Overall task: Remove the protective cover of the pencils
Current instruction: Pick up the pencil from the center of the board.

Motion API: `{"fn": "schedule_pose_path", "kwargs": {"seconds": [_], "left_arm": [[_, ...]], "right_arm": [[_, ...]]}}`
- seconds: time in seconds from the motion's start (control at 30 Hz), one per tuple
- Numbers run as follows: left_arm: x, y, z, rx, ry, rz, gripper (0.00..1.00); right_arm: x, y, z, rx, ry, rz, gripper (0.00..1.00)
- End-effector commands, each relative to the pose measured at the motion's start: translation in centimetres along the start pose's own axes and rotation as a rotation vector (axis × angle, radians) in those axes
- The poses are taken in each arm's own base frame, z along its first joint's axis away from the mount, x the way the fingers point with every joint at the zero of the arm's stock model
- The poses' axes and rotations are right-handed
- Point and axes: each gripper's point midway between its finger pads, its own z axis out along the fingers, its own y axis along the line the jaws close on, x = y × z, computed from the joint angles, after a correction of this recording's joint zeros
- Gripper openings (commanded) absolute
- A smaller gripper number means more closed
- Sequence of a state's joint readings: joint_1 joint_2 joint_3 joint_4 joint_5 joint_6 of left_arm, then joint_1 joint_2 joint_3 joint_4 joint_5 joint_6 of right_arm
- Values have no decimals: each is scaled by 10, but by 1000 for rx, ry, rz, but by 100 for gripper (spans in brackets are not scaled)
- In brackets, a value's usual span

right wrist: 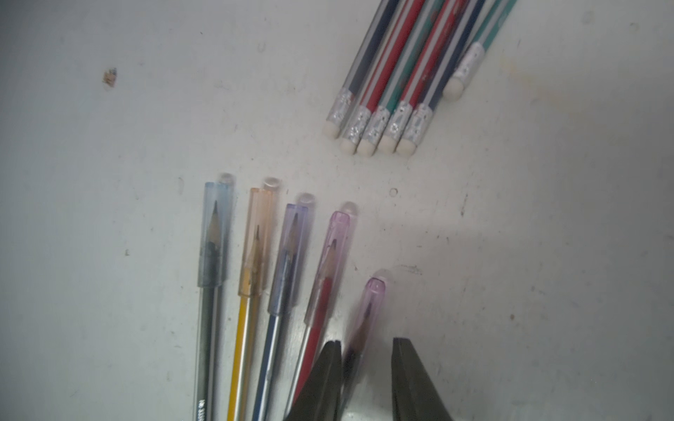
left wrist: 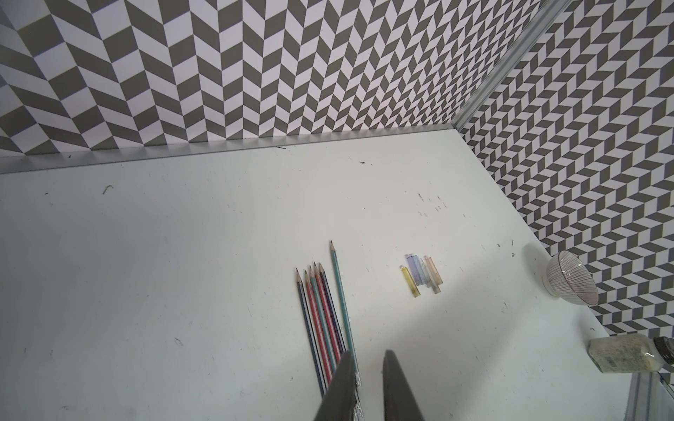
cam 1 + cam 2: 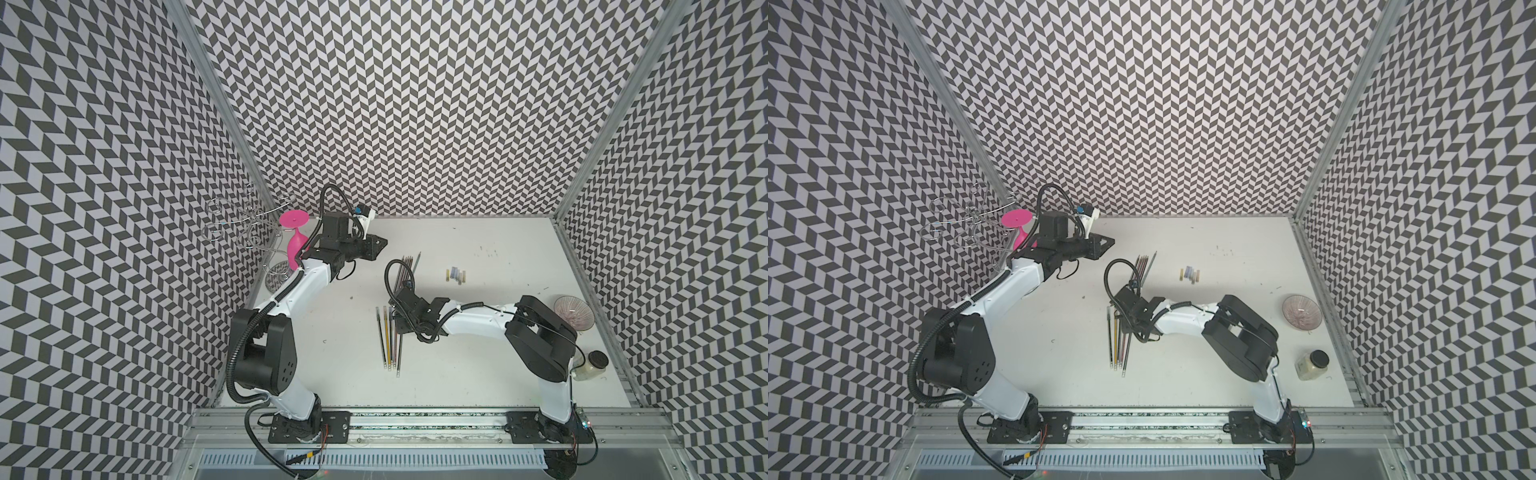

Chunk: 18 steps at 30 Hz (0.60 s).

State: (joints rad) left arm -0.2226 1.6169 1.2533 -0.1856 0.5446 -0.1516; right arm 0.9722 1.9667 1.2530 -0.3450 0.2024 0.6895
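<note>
Five pencils (image 1: 255, 262) with see-through protective covers in blue, orange, purple and pink lie side by side on the white table (image 3: 478, 353). They also show in both top views (image 3: 388, 340) (image 3: 1116, 340). My right gripper (image 1: 366, 342) is low over the fifth one, open. That blurred pencil with the pink cover (image 1: 374, 295) lies between the jaws, against one finger. Several bare pencils (image 3: 409, 266) (image 2: 321, 313) lie further back, with the pulled-off covers (image 3: 456, 275) (image 2: 423, 277) beside them. My left gripper (image 3: 376, 243) (image 2: 368, 353) hangs raised at the back left, narrowly open and empty.
A ribbed bowl (image 3: 573, 311) and a standing jar (image 3: 590, 365) are by the right wall. A pink goblet (image 3: 296, 241) and a wire rack (image 3: 241, 224) stand in the back left corner. Patterned walls close three sides.
</note>
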Motion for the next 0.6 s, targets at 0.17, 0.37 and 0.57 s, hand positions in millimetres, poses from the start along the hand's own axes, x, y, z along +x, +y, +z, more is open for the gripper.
{"fn": "schedule_pose_path", "kwargs": {"seconds": [0.17,0.37,0.57], "left_arm": [[-1,-2,2,15,-9,2,17],[0,-1,3,11,-5,0,17],[0,-1,2,9,-7,2,17]], "right_arm": [[-3,-4,3,42,-24,5,26],[3,-8,6,56,-11,10,25],[17,-22,8,79,7,33,21]]}}
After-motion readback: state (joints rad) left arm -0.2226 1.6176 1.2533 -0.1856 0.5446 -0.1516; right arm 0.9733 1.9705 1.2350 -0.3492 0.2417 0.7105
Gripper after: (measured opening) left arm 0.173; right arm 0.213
